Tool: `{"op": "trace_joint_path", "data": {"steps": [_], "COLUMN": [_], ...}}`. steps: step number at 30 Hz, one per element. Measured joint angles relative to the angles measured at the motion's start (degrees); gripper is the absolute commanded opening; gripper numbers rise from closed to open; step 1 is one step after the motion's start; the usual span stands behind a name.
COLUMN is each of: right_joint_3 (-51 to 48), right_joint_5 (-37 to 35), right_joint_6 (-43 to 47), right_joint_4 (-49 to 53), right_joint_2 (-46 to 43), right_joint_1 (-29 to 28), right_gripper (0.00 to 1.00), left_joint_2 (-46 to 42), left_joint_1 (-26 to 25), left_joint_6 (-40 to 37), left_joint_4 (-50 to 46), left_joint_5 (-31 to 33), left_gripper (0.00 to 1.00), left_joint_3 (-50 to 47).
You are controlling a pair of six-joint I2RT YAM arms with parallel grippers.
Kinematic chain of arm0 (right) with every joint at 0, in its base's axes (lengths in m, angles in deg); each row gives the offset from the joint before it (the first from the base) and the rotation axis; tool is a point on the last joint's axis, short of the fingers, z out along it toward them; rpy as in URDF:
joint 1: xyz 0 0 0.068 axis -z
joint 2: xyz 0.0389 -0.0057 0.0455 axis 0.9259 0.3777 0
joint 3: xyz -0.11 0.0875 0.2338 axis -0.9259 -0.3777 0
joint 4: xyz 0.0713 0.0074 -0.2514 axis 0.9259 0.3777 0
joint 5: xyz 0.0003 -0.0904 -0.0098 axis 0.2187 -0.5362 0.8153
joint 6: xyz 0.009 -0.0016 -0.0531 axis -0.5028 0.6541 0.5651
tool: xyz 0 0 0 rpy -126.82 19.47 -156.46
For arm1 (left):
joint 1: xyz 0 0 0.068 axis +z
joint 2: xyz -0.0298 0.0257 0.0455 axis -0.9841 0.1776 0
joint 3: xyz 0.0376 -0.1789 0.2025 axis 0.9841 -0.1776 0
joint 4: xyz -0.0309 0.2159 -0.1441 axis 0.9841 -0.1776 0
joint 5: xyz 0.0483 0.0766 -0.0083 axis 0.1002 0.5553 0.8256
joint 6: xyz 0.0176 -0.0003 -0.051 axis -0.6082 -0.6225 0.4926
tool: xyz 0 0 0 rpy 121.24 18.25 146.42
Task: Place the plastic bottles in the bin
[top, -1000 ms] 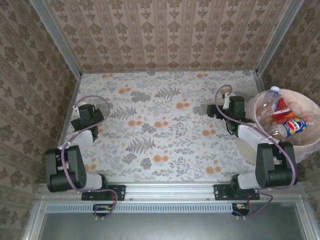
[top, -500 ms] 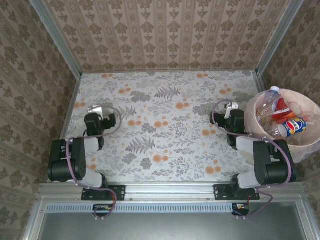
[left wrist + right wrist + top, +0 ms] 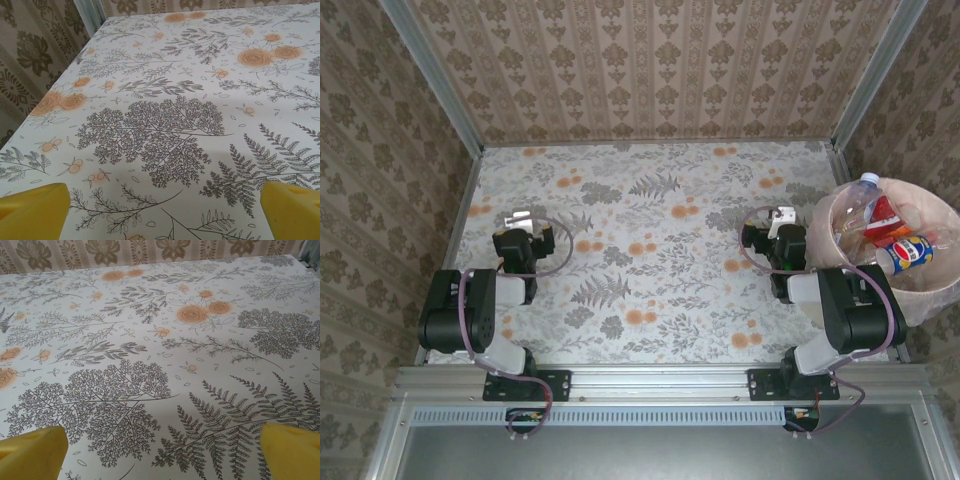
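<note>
The pinkish-beige bin (image 3: pixel 932 300) stands at the table's right edge, lined with clear plastic. Several plastic bottles lie inside it: one with a blue label (image 3: pixel 904 251), one with a red label (image 3: pixel 882 214) and a clear one with a blue cap (image 3: pixel 861 190). My right gripper (image 3: pixel 780 222) rests low over the table just left of the bin, open and empty. My left gripper (image 3: pixel 521 224) sits near the left edge, also open and empty. Each wrist view has yellow fingers (image 3: pixel 33 212) (image 3: pixel 33 452) wide apart, with bare tablecloth between them around the left gripper (image 3: pixel 164 202) and the right gripper (image 3: pixel 163 442).
A floral tablecloth (image 3: pixel 650 230) covers the table, with patterned walls on three sides and metal corner posts (image 3: pixel 430 75). Both arms are folded back close to their bases (image 3: pixel 515 380) at the near rail.
Both arms have lowered slightly. The left gripper swung right and the right gripper drew slightly nearer. Both stayed open.
</note>
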Motion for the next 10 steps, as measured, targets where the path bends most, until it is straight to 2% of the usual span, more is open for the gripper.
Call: {"op": "trace_joint_path", "data": {"steps": [10], "right_joint_3": [0.4], "right_joint_5": [0.0], "right_joint_6": [0.9], "right_joint_4": [0.2], "right_joint_2": [0.0], "right_joint_1": [0.0], "right_gripper": [1.0], "left_joint_2": [0.0], "left_joint_1": [0.0], "left_joint_6": [0.0], "left_joint_4": [0.1], "left_joint_5": [0.5], "left_gripper": [1.0], "left_joint_3": [0.0]}}
